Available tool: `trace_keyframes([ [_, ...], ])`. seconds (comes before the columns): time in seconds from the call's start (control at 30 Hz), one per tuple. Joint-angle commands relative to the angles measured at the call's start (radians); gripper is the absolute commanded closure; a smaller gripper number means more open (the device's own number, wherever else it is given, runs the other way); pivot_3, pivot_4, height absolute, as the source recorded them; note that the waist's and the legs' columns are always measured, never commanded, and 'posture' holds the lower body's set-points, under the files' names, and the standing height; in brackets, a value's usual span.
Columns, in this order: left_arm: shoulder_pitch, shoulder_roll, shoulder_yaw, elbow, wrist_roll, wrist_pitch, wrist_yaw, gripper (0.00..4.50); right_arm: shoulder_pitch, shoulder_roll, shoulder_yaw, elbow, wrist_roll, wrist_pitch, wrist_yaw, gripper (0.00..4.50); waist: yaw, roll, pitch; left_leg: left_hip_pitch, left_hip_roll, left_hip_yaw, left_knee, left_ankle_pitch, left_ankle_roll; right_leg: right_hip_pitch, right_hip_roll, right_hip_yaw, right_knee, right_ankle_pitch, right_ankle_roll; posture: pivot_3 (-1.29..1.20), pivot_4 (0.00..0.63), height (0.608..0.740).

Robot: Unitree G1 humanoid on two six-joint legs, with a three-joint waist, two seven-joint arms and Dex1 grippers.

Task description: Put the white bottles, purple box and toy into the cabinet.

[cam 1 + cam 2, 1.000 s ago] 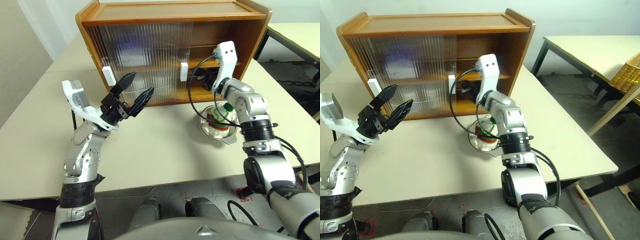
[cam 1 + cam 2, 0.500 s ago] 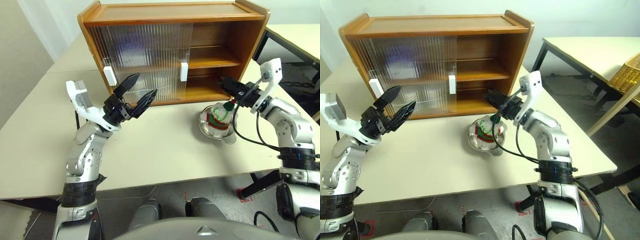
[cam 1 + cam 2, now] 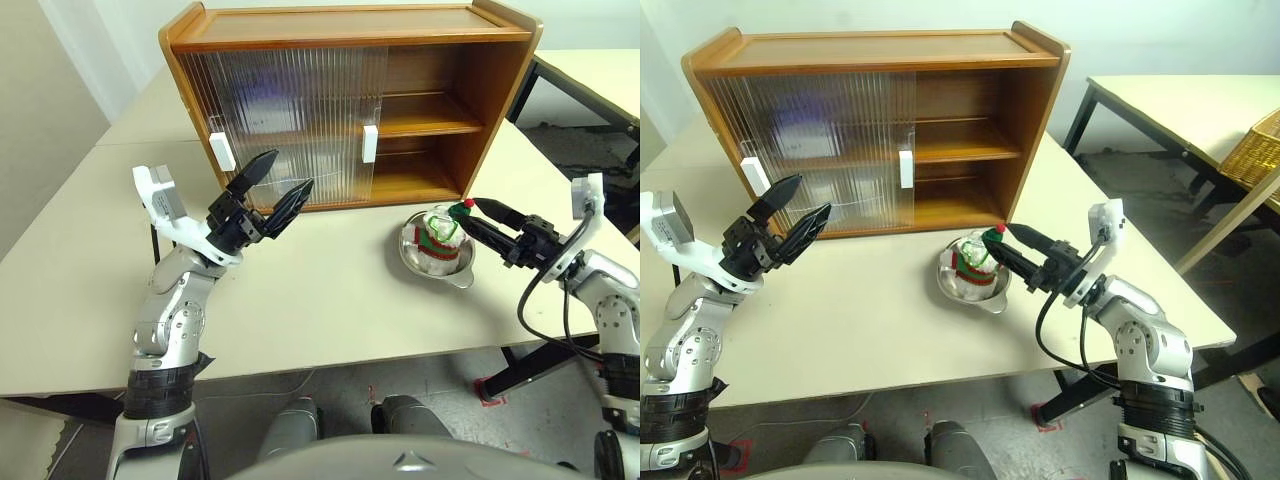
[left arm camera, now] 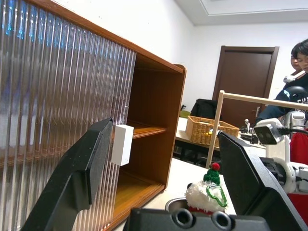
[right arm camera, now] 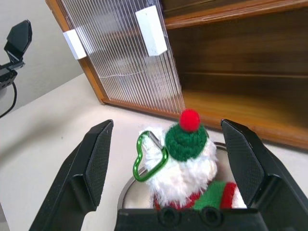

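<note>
The toy (image 3: 437, 232), a white plush figure with a green hat and red pompom, sits in a steel bowl (image 3: 455, 272) in front of the cabinet's (image 3: 350, 25) open right section. My right gripper (image 3: 470, 212) is open just right of the toy and points at it, one finger on either side of its hat (image 5: 185, 139) without touching. My left gripper (image 3: 290, 169) hangs open and empty over the table in front of the ribbed doors. A purple blur, likely the purple box (image 3: 268, 92), shows behind the door on the upper shelf. The white bottles are hidden.
White handles (image 3: 369, 143) mark the sliding doors, which cover the cabinet's left and middle. A second table with a wicker basket (image 3: 1258, 150) stands to the right. People (image 4: 296, 67) are in the room behind.
My right gripper has pulled out of the cabinet's open section, moved back and to the right, and opened; it now points at the toy. The left arm has not moved.
</note>
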Motion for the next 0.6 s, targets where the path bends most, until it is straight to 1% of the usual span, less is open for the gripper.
trace_keyframes([
  [0.03, 0.008, 0.004, -0.001, -0.015, -0.003, 0.006, 0.002, 0.0, 0.037, -0.012, 0.006, 0.011, -0.018, -0.037, 0.017, 0.04, 0.002, 0.0, 0.0, 0.0, 0.0, 0.0, 0.0, 0.0, 0.0, 0.0, 0.0, 0.0, 0.0, -0.001, 0.0, -0.05, 0.049, 0.74],
  [0.23, 0.01, 0.007, 0.002, -0.018, -0.005, 0.007, 0.004, 0.0, 0.091, -0.019, 0.011, 0.058, -0.054, -0.094, 0.033, 0.04, 0.006, -0.001, 0.002, -0.002, 0.0, 0.0, 0.0, -0.002, -0.002, -0.001, 0.0, 0.0, -0.001, -0.003, 0.0, -0.04, 0.051, 0.74],
  [0.6, 0.006, 0.008, 0.001, -0.016, -0.006, 0.006, 0.007, 0.0, 0.104, -0.022, 0.025, 0.113, -0.079, -0.132, 0.058, 0.04, 0.008, -0.002, 0.006, -0.002, 0.0, -0.001, -0.002, -0.003, -0.003, -0.002, 0.0, 0.0, -0.001, -0.004, -0.001, -0.04, 0.051, 0.74],
])
